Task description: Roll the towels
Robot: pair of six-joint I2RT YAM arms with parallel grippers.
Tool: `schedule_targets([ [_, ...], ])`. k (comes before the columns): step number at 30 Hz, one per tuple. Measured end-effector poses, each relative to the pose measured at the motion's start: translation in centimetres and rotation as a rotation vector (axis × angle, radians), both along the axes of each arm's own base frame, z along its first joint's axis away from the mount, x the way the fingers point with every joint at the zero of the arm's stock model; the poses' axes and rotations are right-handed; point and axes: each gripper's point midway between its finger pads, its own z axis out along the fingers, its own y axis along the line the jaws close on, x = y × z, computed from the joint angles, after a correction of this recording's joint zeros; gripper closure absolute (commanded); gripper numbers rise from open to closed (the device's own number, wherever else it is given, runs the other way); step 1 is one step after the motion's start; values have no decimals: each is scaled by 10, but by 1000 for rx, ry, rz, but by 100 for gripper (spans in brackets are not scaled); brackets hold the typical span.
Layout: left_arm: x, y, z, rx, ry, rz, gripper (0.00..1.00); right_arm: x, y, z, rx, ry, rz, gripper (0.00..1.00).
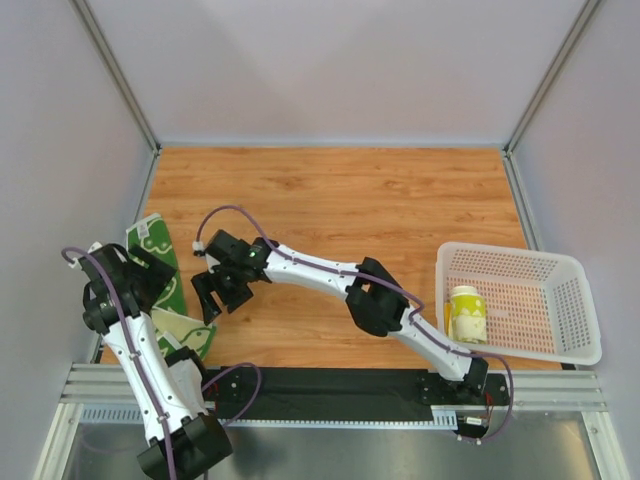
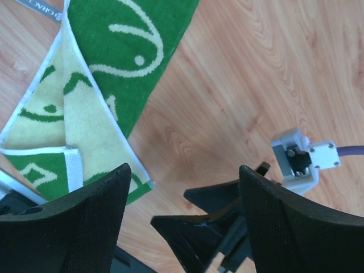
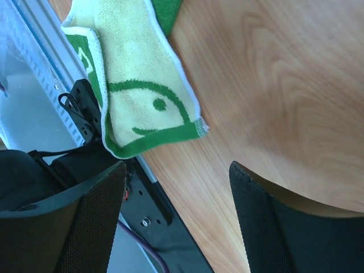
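The dark green towel [image 1: 173, 292] with cream swirls lies flat at the table's left edge. Its near corner is folded over and shows a pale yellow underside [image 2: 85, 119] [image 3: 136, 62]. My left gripper [image 1: 155, 272] [image 2: 183, 170] hovers over this towel, open and holding nothing. My right gripper [image 1: 213, 298] [image 3: 176, 165] reaches across from the right and hangs just right of the towel's near end, open over bare wood. It also shows between the left fingers in the left wrist view. The pale yellow towel [image 1: 466, 313] lies rolled up in the basket.
A white perforated basket [image 1: 520, 258] stands at the table's right edge. A black and metal rail [image 1: 340, 392] runs along the near edge, close to the towel's folded corner. Grey walls close in the left, right and back sides.
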Motion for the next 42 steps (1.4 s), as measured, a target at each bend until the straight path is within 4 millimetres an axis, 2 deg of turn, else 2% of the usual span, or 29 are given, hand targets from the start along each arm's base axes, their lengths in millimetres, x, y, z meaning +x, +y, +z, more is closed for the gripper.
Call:
schedule_targets([
  [4,-5,-1,3,7,53,-12,18,-19,15,-15,8,46,13,28],
  [6,-4,-1,17,26,39,-18,18,-28,20,-28,-3,71,15,30],
  [8,-1,-1,32,42,12,-23,18,-38,26,-30,6,105,20,30],
  [11,3,-2,45,47,-22,-35,18,-42,36,-31,22,111,16,32],
  [16,0,-9,43,22,-14,-50,18,-40,42,-32,19,103,-21,36],
  [19,-2,-12,41,11,-6,-59,18,-34,42,-34,-4,75,-62,51],
  [20,-2,-13,40,9,-3,-63,18,-32,42,-36,-13,71,-73,69],
  [22,-3,-14,39,7,1,-69,18,-26,42,-44,-39,59,-103,85],
  [23,-3,-15,39,5,4,-73,18,-27,41,-47,-51,72,-113,97],
  [27,-5,-17,36,6,23,-83,18,-18,32,-54,-90,105,-165,100],
  [30,-6,-17,35,11,30,-86,18,-8,20,-55,-119,113,-198,100],
  [34,-8,-16,35,22,34,-86,18,23,-3,-56,-163,81,-272,100],
  [39,-10,-17,33,32,34,-93,18,87,-69,-56,-247,-3,-420,100],
  [42,-11,-19,33,31,28,-100,18,113,-114,-52,-289,-50,-453,100],
])
